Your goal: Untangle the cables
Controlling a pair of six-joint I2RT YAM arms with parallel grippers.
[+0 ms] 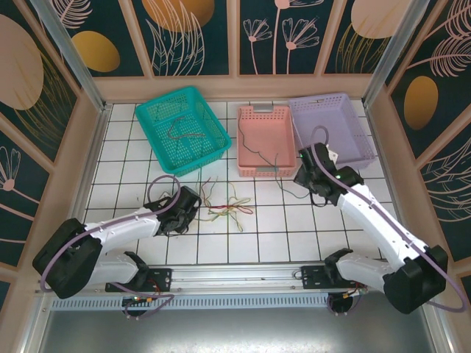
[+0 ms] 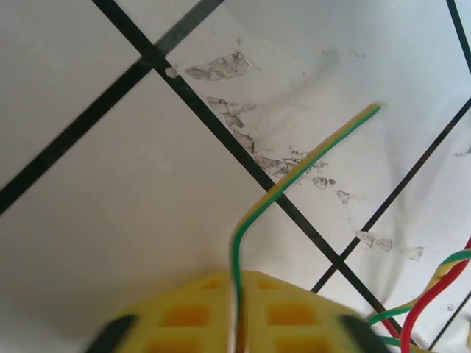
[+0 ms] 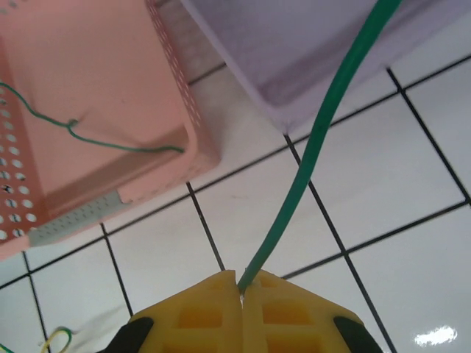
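The left gripper pinches a yellow-green cable beside the tangled cables on the tabletop. The right gripper is clamped on a green cable near the pink basket.

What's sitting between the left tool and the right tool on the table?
Top view: the cable tangle lies on the tiles between the left tool and the right tool, nearer the left one.

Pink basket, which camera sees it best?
The top camera: it shows the whole pink basket, all four walls. The right wrist camera catches just part of it, with a thin green wire inside.
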